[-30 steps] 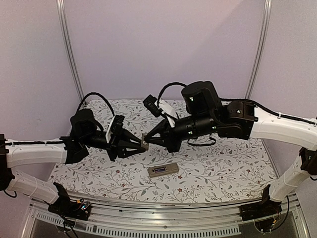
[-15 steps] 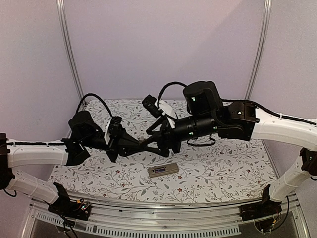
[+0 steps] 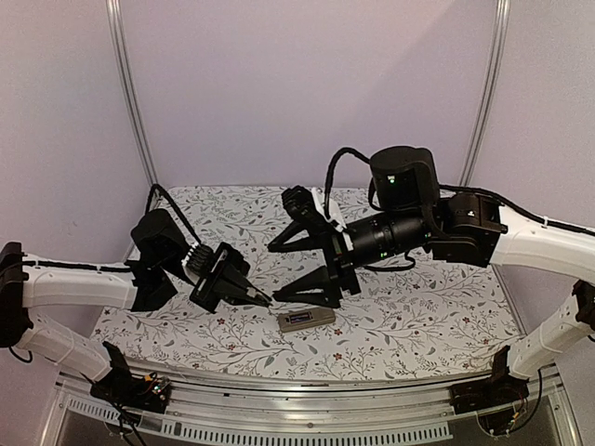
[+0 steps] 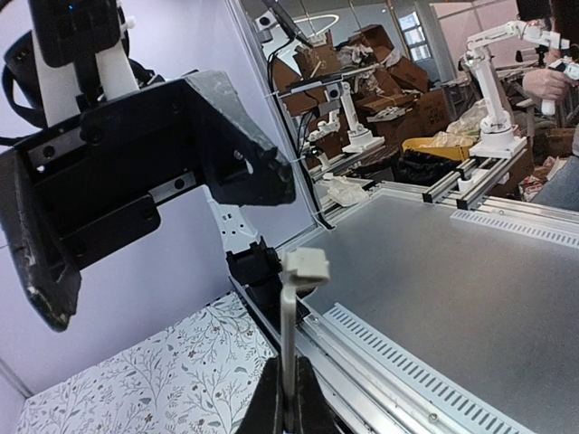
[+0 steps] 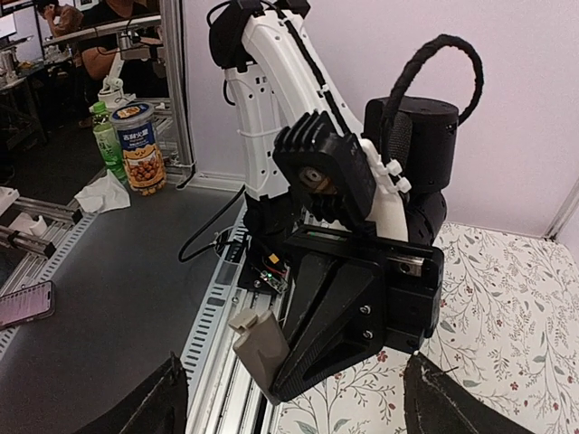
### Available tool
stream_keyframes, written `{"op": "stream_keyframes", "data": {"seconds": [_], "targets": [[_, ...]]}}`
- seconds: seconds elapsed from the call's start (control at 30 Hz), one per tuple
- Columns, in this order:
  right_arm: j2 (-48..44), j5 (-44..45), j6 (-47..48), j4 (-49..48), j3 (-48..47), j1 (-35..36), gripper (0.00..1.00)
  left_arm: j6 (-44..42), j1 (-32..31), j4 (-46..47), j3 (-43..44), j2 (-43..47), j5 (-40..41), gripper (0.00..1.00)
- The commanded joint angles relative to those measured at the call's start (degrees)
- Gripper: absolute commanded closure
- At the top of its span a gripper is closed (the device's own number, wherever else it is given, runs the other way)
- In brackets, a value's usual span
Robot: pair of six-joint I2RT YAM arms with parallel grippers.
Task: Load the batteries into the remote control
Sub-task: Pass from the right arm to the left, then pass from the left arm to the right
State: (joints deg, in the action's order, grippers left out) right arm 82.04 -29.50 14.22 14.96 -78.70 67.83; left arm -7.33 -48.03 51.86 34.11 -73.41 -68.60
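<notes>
Left pincer (image 3: pixel 263 299): clamped shut on a thin grey plate (image 4: pixel 288 316). Flat, matte, light-grey plastic, held edge-on and standing up out of the tips. The free end has a small squared clip. The right wrist view shows its broad face as a plain slab with rounded corners. The pincer is black with tapered wedge fingers, and it sits high over the front-left part of the surface.

Right pincer (image 3: pixel 274 274): spread wide with nothing between the jaws. Its fingers (image 3: pixel 311 292) are black, long and triangular with hard faceted edges. They point at the left pincer, close to it but apart.

Remote control (image 3: pixel 305 319): lies flat on the surface, front-centre, just under the right pincer's lower finger, with neither pincer touching it. It is a slim greyish rectangle with a dark rectangular patch on the upturned face. I can't resolve what's in the patch.

Surface (image 3: pixel 418 316): white cloth with a fine printed sprig-and-leaf pattern and small reddish flowers. A ribbed aluminium rail (image 3: pixel 307 429) runs along its near edge.
</notes>
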Motion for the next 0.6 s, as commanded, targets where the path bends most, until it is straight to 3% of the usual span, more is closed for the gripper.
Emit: {"op": "stream_keyframes", "data": {"seconds": [0.0,0.47,0.57], "targets": [[2.9,-4.7,3.8,0.0,-1.3,0.1,0.20,-1.1,-1.2,2.5,2.5,-2.4,-4.0,1.00],[6.7,-11.5,6.8,0.7,-2.6,0.6,0.32,0.1,-2.5,3.4,7.7,-8.5,-9.8,1.00],[7.8,-12.5,7.0,0.6,-3.0,0.9,0.40,1.5,-3.0,5.3,8.3,-9.7,-10.1,1.00]]}}
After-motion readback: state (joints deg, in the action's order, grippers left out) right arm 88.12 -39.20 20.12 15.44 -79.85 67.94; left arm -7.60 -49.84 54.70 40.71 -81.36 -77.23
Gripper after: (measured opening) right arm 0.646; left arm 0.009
